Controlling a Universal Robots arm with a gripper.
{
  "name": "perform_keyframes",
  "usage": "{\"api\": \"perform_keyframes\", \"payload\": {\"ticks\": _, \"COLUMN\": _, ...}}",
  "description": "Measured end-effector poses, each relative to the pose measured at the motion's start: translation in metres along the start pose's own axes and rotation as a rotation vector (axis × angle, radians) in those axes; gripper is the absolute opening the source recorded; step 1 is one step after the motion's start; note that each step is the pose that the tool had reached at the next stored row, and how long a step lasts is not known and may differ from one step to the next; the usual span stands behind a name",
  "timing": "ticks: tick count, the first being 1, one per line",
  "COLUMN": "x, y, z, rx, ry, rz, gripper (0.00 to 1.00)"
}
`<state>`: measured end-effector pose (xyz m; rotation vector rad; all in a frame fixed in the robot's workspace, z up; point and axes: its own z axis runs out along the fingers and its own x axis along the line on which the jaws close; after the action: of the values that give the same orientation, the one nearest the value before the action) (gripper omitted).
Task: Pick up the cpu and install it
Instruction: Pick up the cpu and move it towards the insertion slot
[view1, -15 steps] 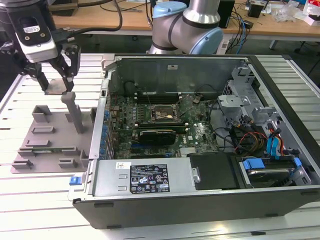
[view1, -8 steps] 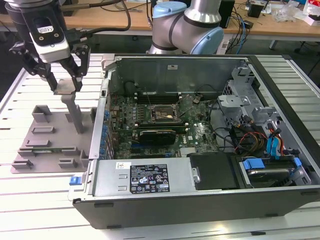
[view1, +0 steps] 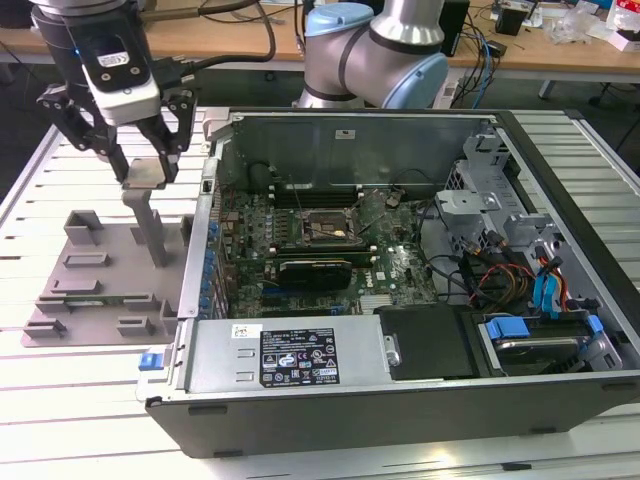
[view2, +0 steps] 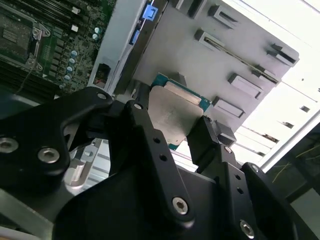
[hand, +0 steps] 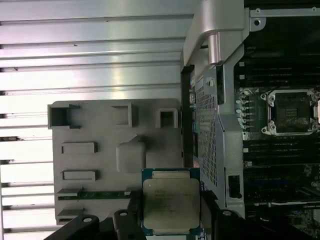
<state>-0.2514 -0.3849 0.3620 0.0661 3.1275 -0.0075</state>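
Gripper (view1: 148, 170) is hovering above the fixture tray (view1: 95, 268), jaws pinching the cpu (hand: 170, 200) by opposite edges. Carrying the chip flat and square is probably mattering most, with the motherboard socket (hand: 292, 112) sitting well apart from the tray.

High exterior view; wrist views near tray (hand: 90, 165)

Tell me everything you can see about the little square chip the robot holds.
The chip is a thin, flat square with a dull silver metal top on a blue-green board. Black fingers pinch two opposite sides, holding it roughly level over the grey tray, outside the open computer.
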Motion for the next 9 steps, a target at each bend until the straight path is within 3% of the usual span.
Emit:
{"api": "perform_keyframes", "payload": {"ticks": 3, "x": -0.0068, "y": 0.0003, "z": 0.0001, "rx": 0.0000, "ry": 0.0000, "rz": 0.000, "gripper": 0.55}}
{"api": "perform_keyframes", "payload": {"ticks": 9, "x": -0.0095, "y": 0.0003, "z": -0.0056, "rx": 0.0000, "ry": 0.0000, "rz": 0.000, "gripper": 0.55}}
